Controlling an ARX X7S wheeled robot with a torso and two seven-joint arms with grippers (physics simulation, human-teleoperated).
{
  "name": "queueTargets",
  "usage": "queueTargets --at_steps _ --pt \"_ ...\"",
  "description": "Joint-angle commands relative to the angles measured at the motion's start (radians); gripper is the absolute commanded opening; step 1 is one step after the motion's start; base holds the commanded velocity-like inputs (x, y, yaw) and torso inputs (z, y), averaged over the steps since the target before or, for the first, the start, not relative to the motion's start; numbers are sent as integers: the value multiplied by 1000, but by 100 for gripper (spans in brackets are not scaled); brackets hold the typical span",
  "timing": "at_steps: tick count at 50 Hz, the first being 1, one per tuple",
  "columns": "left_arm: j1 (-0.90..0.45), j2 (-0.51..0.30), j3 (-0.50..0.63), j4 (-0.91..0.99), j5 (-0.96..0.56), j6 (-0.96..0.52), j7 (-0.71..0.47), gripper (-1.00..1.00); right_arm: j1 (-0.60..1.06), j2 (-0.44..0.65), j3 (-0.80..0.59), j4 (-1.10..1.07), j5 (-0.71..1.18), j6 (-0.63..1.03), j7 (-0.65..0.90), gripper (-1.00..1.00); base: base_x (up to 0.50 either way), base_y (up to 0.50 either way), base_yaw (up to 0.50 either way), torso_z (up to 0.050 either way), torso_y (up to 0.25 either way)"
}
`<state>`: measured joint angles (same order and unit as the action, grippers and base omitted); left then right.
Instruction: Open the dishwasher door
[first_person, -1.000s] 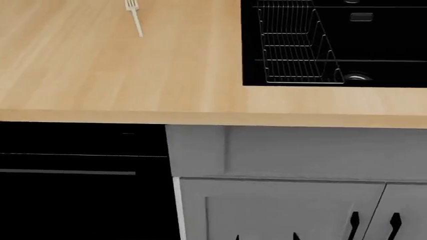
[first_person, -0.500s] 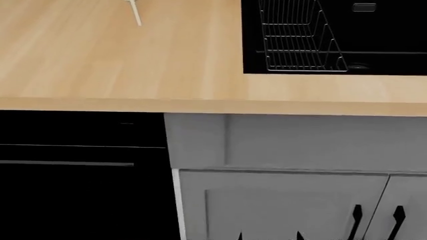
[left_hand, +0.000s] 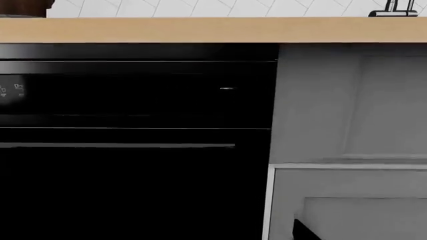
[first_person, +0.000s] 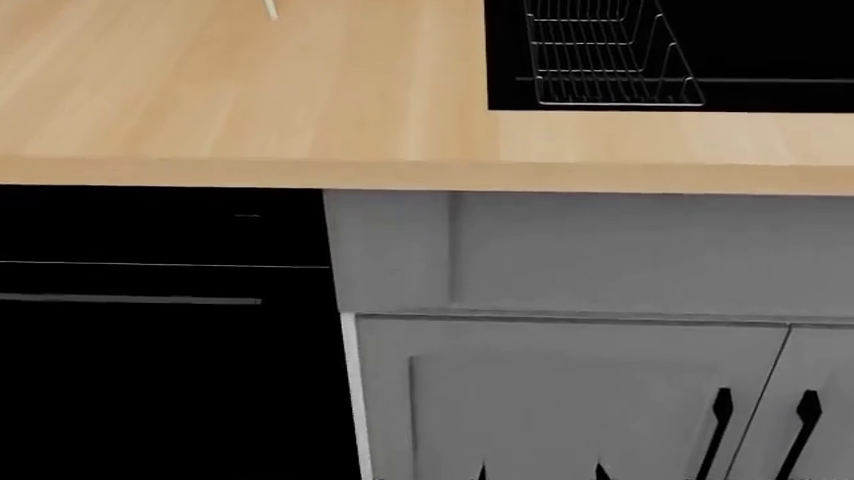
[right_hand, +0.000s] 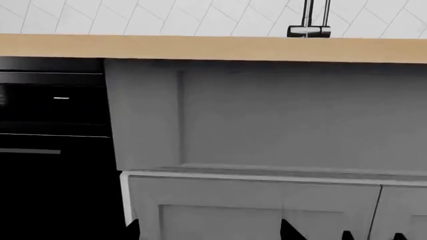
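The dishwasher door (first_person: 147, 380) sits closed, its bar handle (first_person: 130, 299) apparently untouched; the fingertips of both end effectors are visible, the right one's standing apart.

The black door (left_hand: 133, 190) is shut. A thin grey handle (left_hand: 117, 145) runs across it, with a fine line just above. Over the door sits a dark strip with small white marks (left_hand: 10, 90). A wooden counter (left_hand: 213, 30) tops it all. A grey cabinet (left_hand: 350, 130) stands beside the door.
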<state>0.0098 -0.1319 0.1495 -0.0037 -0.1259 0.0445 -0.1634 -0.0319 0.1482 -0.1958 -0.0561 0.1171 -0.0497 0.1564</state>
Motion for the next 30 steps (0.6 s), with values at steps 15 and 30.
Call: queueTargets --at_steps 15,30 --pt "1 -17 23 -3 -13 6 -18 100 2 14 -15 -7 22 3 16 100 0 0 0 -50 0" --pt "5 -26 28 -4 -27 16 -27 100 1 22 -27 -18 30 6 26 100 0 0 0 -50 0"
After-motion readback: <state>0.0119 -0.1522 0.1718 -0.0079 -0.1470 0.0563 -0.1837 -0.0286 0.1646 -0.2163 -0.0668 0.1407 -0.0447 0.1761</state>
